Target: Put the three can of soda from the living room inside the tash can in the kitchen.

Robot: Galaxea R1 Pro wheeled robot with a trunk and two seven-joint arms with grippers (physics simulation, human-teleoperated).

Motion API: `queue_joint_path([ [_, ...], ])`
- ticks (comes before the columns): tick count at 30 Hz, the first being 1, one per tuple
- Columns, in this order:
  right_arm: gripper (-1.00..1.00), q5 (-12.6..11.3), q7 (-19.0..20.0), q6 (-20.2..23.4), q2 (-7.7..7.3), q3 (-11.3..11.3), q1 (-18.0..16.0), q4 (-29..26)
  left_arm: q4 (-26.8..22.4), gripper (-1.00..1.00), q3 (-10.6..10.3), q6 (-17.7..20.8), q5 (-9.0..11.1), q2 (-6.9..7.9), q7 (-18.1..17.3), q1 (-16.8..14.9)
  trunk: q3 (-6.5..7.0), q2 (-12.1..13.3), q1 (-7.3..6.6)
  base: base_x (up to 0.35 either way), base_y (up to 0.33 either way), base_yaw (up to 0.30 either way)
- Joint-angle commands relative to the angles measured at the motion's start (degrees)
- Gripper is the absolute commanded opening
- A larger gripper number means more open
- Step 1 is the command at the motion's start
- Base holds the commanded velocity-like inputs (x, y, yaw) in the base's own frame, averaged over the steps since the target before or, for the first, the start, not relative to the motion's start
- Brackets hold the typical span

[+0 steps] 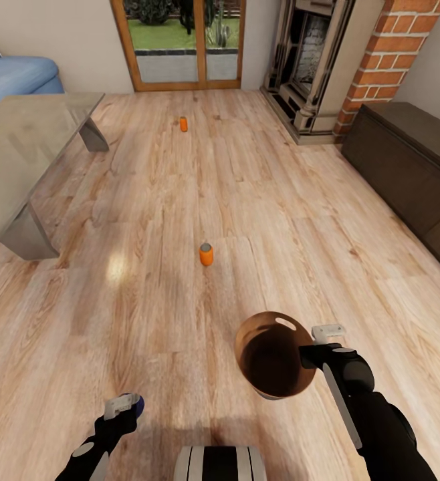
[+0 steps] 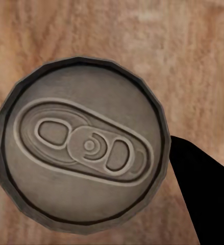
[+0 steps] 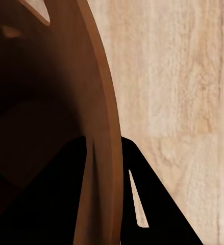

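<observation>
Two orange cans of soda stand upright on the living room's plank floor: one in the middle (image 1: pixel 206 254), one farther off near the glass doors (image 1: pixel 183 123). A third can's grey top (image 2: pixel 83 143) sits between my left gripper's dark fingers (image 2: pixel 206 196); that gripper (image 1: pixel 123 405) is low at the front left, shut on the can. The trash can (image 1: pixel 273 361), coppery-brown inside with an oval cut-out, hangs at the front right. My right gripper (image 1: pixel 311 353) is shut on its rim (image 3: pixel 99 102), one finger inside and one outside.
A glass coffee table (image 1: pixel 26 147) stands at the left with a blue sofa (image 1: pixel 13 73) behind it. A dark low cabinet (image 1: pixel 407 167) lines the right side, with the brick fireplace (image 1: pixel 327 60) beyond it. Open floor runs between them toward the glass doors (image 1: pixel 180 40).
</observation>
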Motion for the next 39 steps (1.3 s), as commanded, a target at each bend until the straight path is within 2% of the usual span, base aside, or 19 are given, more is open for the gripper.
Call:
queue_joint_path([
  [1,-1.0,-0.7,0.2,0.0,0.01,0.0,0.0,0.0,0.0,-1.0,0.0,0.0,0.0,0.0,0.0,0.0,0.19,0.4,-0.23,0.0,0.0,0.0],
  [39,-1.0,-0.6,0.2,0.0,0.01,0.1,0.0,0.0,-0.1,-1.0,0.0,0.0,0.0,0.0,0.0,0.0,10.28,15.7,-8.58,0.0,0.0,0.0],
])
